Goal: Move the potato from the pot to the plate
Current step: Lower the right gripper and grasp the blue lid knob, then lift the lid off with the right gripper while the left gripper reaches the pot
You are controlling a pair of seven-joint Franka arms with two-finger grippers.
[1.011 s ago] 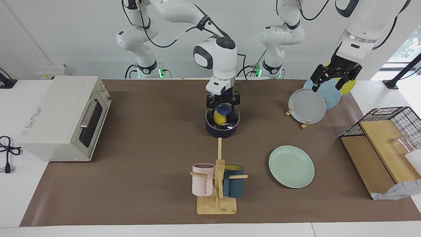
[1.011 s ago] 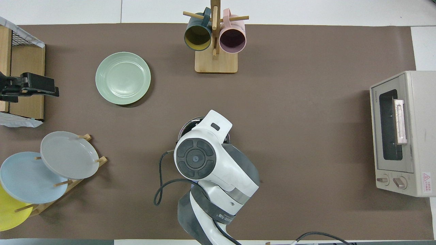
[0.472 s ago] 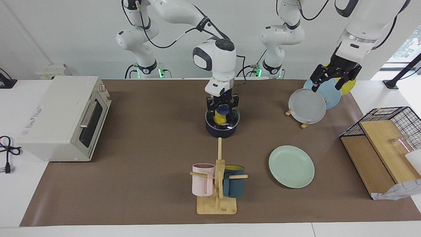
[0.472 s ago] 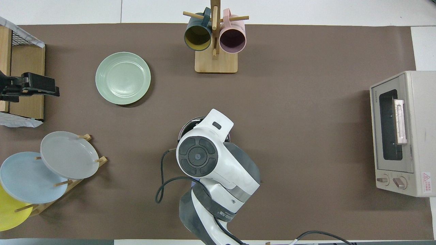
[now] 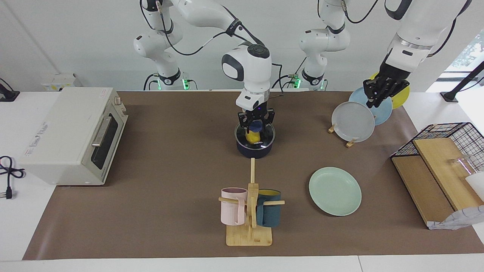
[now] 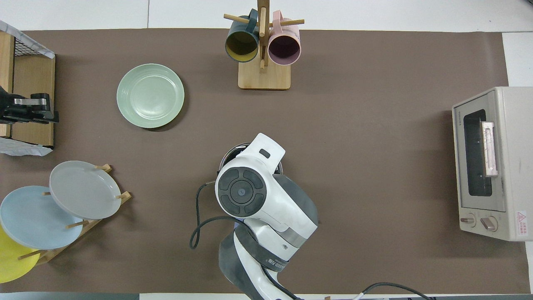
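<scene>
The yellow potato (image 5: 252, 136) stands in the dark blue pot (image 5: 254, 151) at the table's middle. My right gripper (image 5: 255, 130) reaches straight down to the pot's glass lid and is shut on its knob. In the overhead view the right arm covers the potato, and only the pot's rim (image 6: 231, 151) shows. The mint-green plate (image 5: 335, 191) lies bare on the mat, farther from the robots than the pot and toward the left arm's end; it also shows in the overhead view (image 6: 150, 95). My left gripper (image 5: 381, 96) waits raised at the left arm's end (image 6: 39, 109).
A rack with grey (image 5: 353, 121), light blue and yellow plates stands near the left arm's base. A mug tree (image 5: 250, 211) with a pink and a teal mug stands farther out than the pot. A toaster oven (image 5: 72, 132) is at the right arm's end, a wire basket (image 5: 446, 143) at the left arm's.
The right gripper has closed on the knob of the pot's lid. The left gripper has closed most of the way and now looks narrower. Pot and plate have not moved.
</scene>
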